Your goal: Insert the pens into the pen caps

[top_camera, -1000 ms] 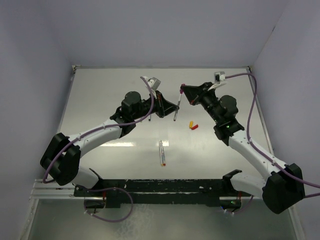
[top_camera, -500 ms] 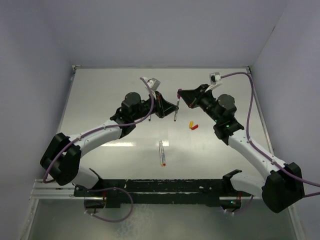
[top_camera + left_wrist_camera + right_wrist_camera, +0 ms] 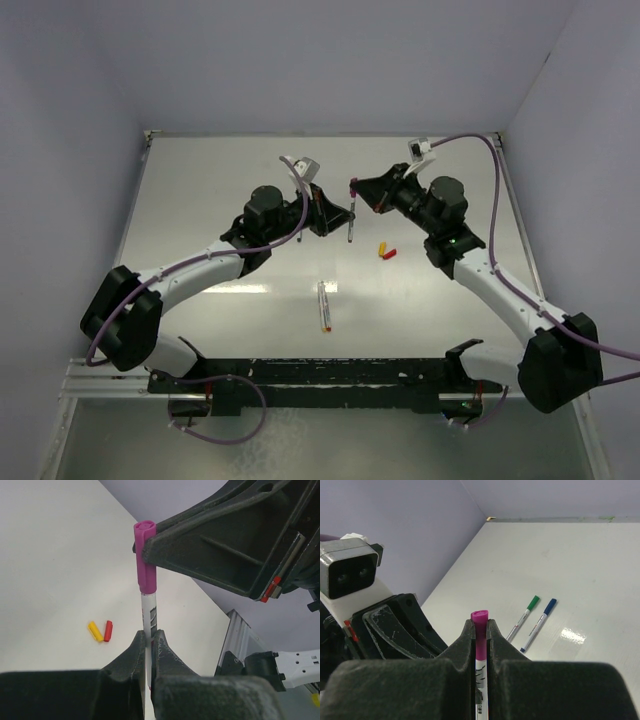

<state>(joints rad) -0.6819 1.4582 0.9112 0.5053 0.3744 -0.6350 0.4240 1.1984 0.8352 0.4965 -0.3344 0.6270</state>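
The right end effector (image 3: 480,630), clamped on the magenta cap (image 3: 145,560), has swung onto the pen (image 3: 149,612) that the left end effector (image 3: 149,642) pinches. The cap looks seated; this pair seems done.

Magenta cap (image 3: 145,560), yellow cap (image 3: 95,631), red cap (image 3: 108,630)

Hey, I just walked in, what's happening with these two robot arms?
They are capping a pen above the table. The left hand is shut on the pen, and the right hand is shut on the magenta cap, which sits over the pen's tip. A yellow cap and a red cap lie loose. A green-capped pen and a blue-capped pen lie finished.
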